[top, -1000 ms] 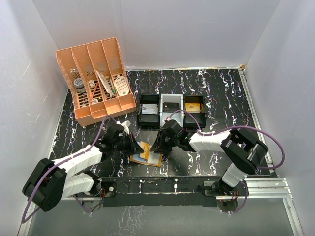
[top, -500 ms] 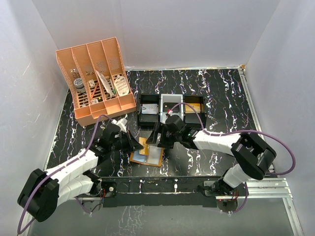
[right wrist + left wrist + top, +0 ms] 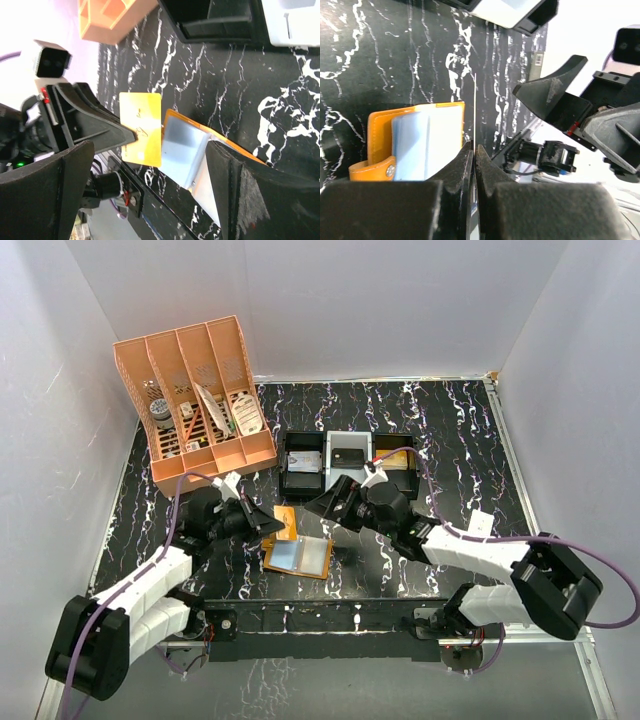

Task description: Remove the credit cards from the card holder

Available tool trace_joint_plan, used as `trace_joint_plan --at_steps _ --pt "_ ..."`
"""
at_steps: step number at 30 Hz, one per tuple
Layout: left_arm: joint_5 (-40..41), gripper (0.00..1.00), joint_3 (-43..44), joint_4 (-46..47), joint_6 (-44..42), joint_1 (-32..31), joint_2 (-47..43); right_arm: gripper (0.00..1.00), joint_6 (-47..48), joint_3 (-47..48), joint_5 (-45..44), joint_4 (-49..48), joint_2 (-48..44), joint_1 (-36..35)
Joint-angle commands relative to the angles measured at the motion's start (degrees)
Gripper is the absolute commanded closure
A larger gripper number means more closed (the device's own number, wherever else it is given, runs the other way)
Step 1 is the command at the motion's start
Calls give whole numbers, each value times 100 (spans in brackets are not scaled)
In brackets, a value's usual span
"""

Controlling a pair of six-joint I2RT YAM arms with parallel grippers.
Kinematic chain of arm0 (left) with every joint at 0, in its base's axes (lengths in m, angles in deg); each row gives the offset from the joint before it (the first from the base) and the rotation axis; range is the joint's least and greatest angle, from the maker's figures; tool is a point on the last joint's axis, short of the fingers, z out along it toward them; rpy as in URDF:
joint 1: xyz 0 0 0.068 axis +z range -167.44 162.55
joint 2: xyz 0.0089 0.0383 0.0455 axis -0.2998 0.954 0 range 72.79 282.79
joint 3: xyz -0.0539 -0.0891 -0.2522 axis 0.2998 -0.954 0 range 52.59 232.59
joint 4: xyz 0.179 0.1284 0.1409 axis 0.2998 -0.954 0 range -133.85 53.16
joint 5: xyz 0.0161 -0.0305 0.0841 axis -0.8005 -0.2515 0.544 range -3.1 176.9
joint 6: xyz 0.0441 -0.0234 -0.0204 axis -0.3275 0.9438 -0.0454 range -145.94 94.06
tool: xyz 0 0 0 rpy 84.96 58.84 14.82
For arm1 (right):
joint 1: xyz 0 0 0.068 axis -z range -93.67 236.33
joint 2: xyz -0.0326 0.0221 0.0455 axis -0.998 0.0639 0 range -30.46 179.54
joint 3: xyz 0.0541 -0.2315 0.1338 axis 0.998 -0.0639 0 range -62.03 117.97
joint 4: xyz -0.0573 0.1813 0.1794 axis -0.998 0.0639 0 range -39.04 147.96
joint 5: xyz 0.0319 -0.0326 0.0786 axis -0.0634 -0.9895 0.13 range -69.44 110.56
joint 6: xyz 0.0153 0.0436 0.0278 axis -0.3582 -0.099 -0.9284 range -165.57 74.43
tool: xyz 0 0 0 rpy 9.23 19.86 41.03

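Two arms reach in from the near edge of the worktop [image 3: 450, 440]. Just past their bases the orange card holder [image 3: 300, 557] lies open and flat, pale blue panels facing up. At its far left corner the left hand [image 3: 268, 525] is clamped on a yellow card [image 3: 141, 129], held on edge. The right hand [image 3: 328, 508] hovers just beside it, fingers spread wide, gripping nothing. Farther back sit two black trays [image 3: 300, 487] with a light grey one between them, and an orange desk organizer [image 3: 195, 405].
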Motion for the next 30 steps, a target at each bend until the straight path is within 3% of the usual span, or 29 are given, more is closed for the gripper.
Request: trace_joint_plan --at_steps 1,5,11,16,19,22,30 --pt "-950 100 -339 1317 829 315 -169 5 -153 -250 -522 -782 -324 48" --pt "-1262 100 -368 2163 1200 546 -55 2 -367 -488 -860 -881 -597 49" --pt "-1544 100 -485 3241 1582 555 188 2 -604 -1077 -814 -1918 -1013 62" --pt "-1785 100 -512 3869 1896 552 342 2 -706 -1459 -234 -2897 -1010 136" --pt "-1813 100 -533 4301 2141 551 409 3 -448 -1236 298 -2907 -904 160" --pt "-1860 100 -508 4363 2154 554 448 7 -233 -771 829 -2722 -694 164" --pt "-2065 100 -533 4458 2224 555 399 32 -383 33 1869 -2769 209 186"
